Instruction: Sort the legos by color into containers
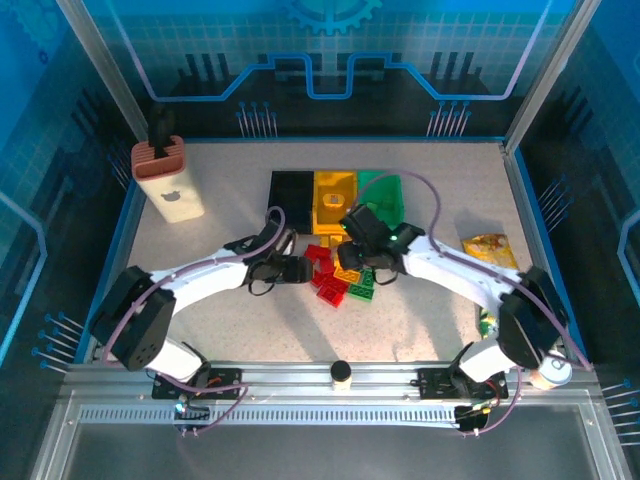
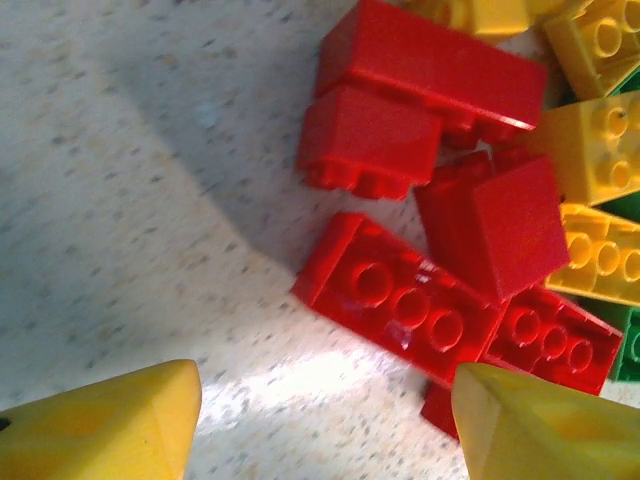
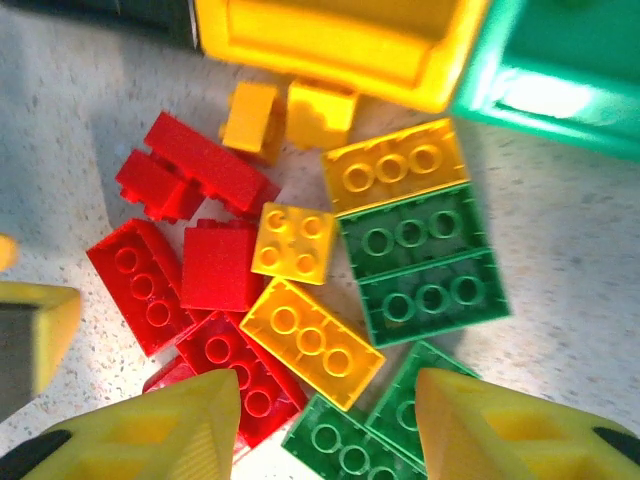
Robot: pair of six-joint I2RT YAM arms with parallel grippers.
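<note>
1. The left gripper (image 2: 325, 405) hangs low over the table (image 1: 420, 325), near its middle. Its two yellow fingers (image 2: 110, 425) are spread apart and hold nothing. The red legos (image 2: 400, 300) lie just past the tips.
2. The right gripper (image 3: 328, 405) hangs over the same heap from the other side. Its fingers are spread too and pinch nothing. A yellow brick (image 3: 310, 342) lies under the gap.
3. The legos (image 1: 338, 282) sit in one heap in the middle of the table: red, yellow and green ones, all touching.
4. Just behind the heap, toward the far edge, three bins stand side by side: the black bin (image 1: 290, 178), the yellow bin (image 1: 334, 178) and the green bin (image 1: 378, 180).
</note>
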